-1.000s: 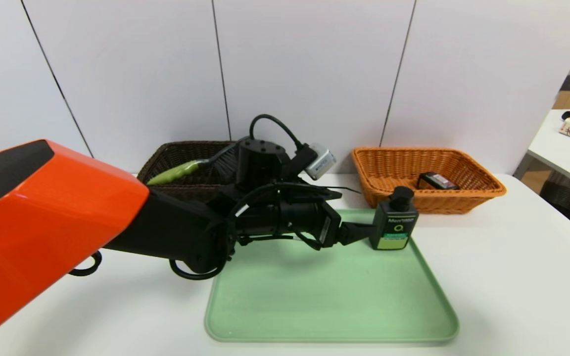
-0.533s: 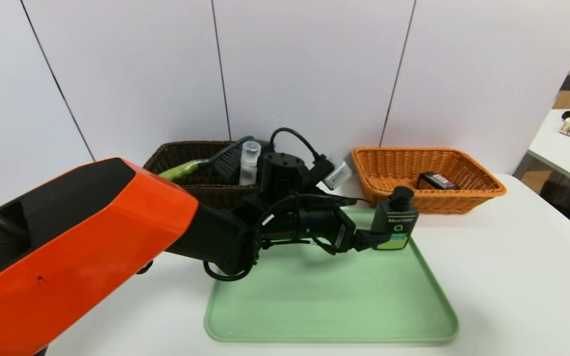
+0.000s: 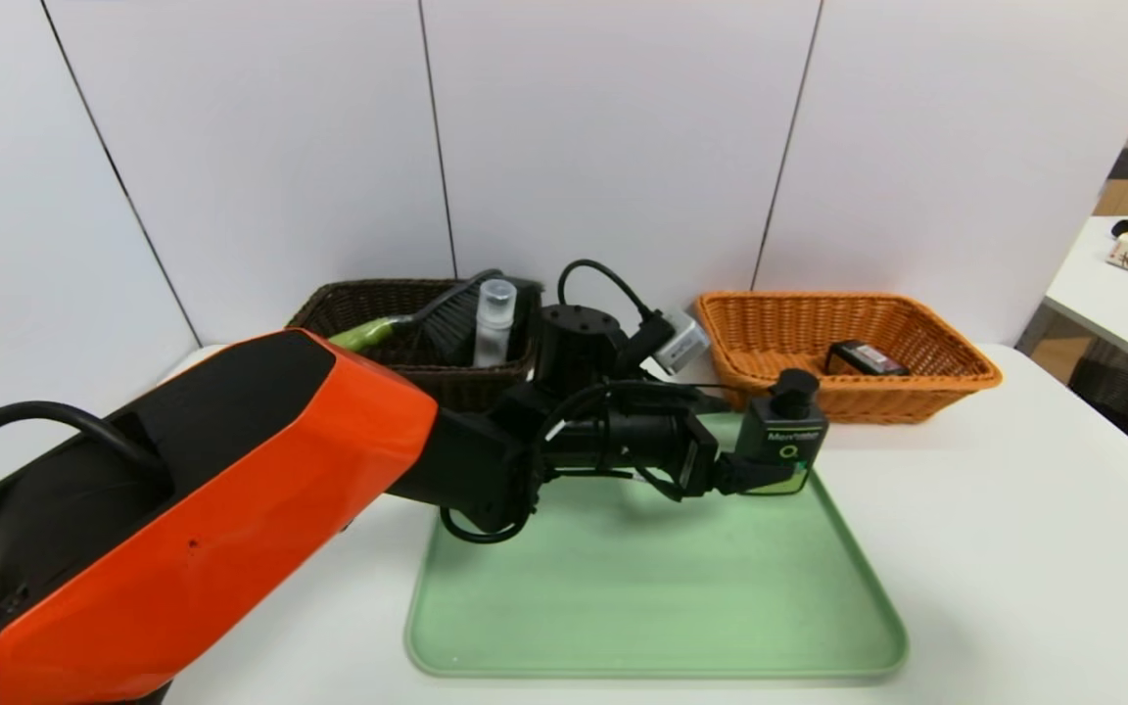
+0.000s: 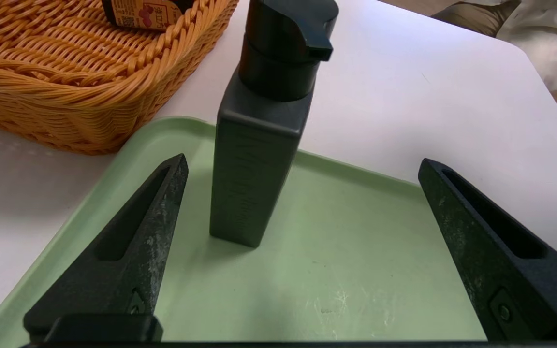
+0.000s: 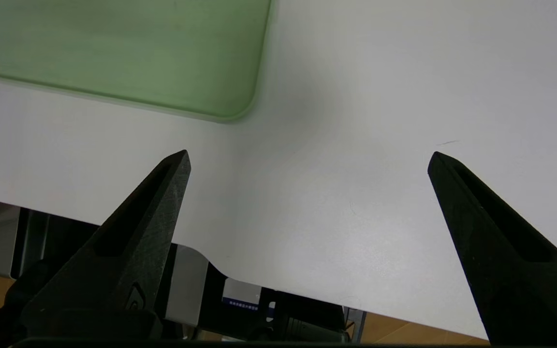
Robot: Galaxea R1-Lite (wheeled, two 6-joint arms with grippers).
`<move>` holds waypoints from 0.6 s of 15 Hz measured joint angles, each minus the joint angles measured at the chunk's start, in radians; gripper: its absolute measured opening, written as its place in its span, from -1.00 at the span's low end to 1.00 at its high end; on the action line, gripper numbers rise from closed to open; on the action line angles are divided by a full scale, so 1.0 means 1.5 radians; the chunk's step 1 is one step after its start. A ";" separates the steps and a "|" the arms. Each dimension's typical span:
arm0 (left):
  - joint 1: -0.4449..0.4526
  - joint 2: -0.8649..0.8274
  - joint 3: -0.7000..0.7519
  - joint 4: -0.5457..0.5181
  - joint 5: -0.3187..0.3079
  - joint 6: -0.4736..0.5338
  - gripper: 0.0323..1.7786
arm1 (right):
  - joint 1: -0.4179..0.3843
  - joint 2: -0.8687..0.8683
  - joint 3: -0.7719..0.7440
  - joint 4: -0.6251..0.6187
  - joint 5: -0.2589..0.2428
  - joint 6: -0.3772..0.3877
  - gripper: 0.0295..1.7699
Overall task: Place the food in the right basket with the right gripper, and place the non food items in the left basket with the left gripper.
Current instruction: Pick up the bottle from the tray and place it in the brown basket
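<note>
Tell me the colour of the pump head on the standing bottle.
Black, atop the dark green pump bottle; clearest in the left wrist view.

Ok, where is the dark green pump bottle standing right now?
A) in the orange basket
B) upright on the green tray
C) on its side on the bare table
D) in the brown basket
B: the pump bottle stands upright on the green tray, between the open left gripper fingers, untouched.

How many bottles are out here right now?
2. A dark green pump bottle stands on the green tray, by the left claw. A white bottle stands in the dark brown basket. The basket may hide more.
</note>
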 joint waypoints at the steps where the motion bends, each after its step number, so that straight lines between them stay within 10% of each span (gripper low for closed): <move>1: 0.002 0.008 -0.013 0.001 -0.002 -0.001 0.90 | 0.000 0.000 0.000 0.000 0.000 0.000 0.92; 9: 0.007 0.055 -0.072 -0.005 -0.049 -0.002 0.90 | 0.000 0.000 0.000 0.001 0.000 0.000 0.92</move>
